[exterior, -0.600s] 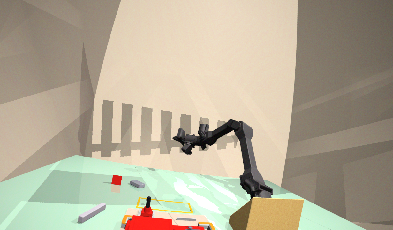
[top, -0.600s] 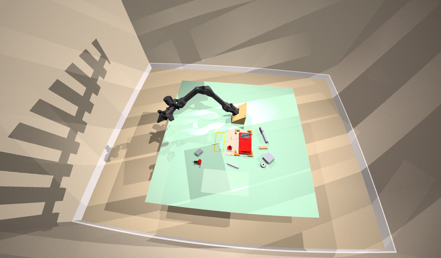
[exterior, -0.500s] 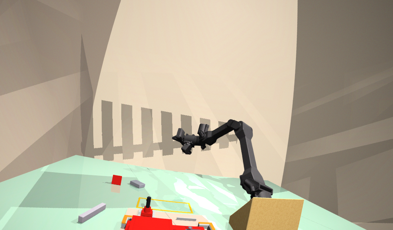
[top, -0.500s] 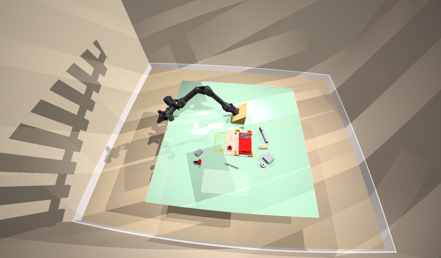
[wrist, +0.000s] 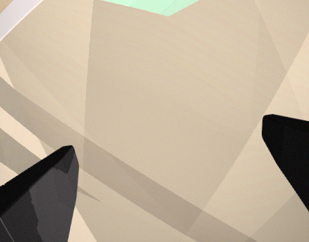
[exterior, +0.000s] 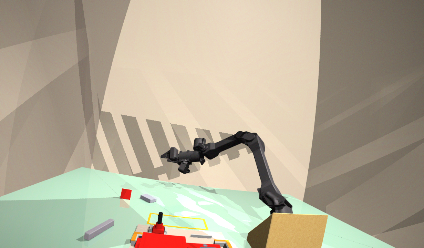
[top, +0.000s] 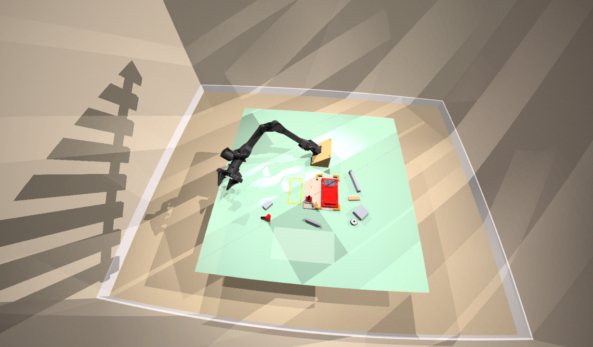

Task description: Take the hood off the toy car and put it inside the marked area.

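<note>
The gripper was up high on the left, with open air between its spread fingers. It had room to go right, above the small gray block and the red and black piece. The way down into the yellow box line was open from above. Just right of it, a red peg with a black stick poked up beside the red car, so a low path there was blocked. The wooden wedge blocked the far side. A gray bar lay on the near side. On the right, a long gray bar, an orange block, a square gray block and a ring were in the way down low.
</note>
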### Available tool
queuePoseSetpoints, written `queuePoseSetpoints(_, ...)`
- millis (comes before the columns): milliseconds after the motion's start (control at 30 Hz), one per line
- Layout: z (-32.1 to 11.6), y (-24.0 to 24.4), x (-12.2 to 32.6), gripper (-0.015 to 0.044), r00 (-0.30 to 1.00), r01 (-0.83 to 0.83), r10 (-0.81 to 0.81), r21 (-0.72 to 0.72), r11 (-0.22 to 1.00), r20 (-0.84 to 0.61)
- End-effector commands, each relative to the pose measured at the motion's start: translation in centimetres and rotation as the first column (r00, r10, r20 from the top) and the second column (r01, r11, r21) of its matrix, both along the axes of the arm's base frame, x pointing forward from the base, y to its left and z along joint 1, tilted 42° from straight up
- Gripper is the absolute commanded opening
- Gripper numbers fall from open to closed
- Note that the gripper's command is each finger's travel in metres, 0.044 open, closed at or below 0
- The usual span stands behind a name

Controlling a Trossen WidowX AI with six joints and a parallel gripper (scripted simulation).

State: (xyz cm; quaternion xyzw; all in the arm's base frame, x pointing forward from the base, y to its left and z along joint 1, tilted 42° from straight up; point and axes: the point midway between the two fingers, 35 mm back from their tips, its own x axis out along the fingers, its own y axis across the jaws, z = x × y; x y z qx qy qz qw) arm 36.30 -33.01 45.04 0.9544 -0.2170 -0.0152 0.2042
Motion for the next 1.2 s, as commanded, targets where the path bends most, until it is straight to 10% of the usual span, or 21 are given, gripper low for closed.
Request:
queuePoseSetpoints(0,-3.6,1.1,3.2,0.0440,0.992,-0.015,0.012,-0.028,1.000,-0.122)
queuePoseSetpoints(533,-17.9,10.8,12.3,0.0440,0.761,-0.277,0.131,-0.136,0.951,-0.636)
queuePoseSetpoints(1167,-33.8,27.9,13.1,0.0440,0.069,-0.846,0.004,-0.057,0.530,-0.998)
